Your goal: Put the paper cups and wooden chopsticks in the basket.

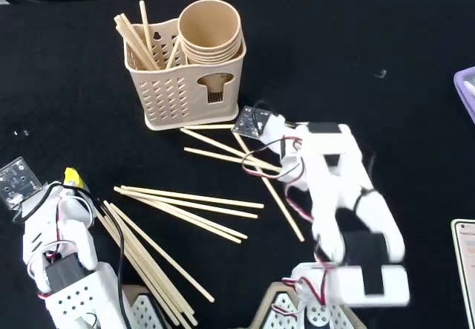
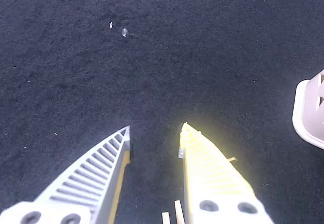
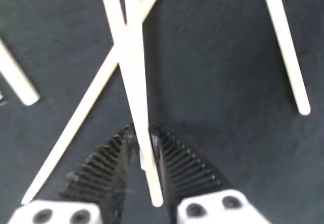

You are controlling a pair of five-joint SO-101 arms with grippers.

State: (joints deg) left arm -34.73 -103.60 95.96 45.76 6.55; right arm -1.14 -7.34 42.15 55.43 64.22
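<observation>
**Progress.** The task is partly done. The paper cups (image 1: 210,28), nested in one stack, stand in the right part of the basket (image 1: 185,95) at upper centre of the high view. A few chopsticks (image 1: 137,38) lean in its left part. Many loose chopsticks (image 1: 185,206) lie on the bench (image 1: 401,47): a fan at lower left and several just below the basket. I judge most of the sticks are not yet loaded.

**Grippers.** My right gripper (image 3: 143,133), just below the basket, is closed narrowly on two sticks (image 3: 136,97). My left gripper (image 2: 155,128), at lower left, stands part open with nothing between its jaws.

**Materials.**
- Cups: smooth tan paper with rolled rims.
- Basket: beige plastic with perforated walls and rounded corners.
- Chopsticks: pale, slender, straight wood with blunt ends.
- Bench: matte black and finely grained.
</observation>
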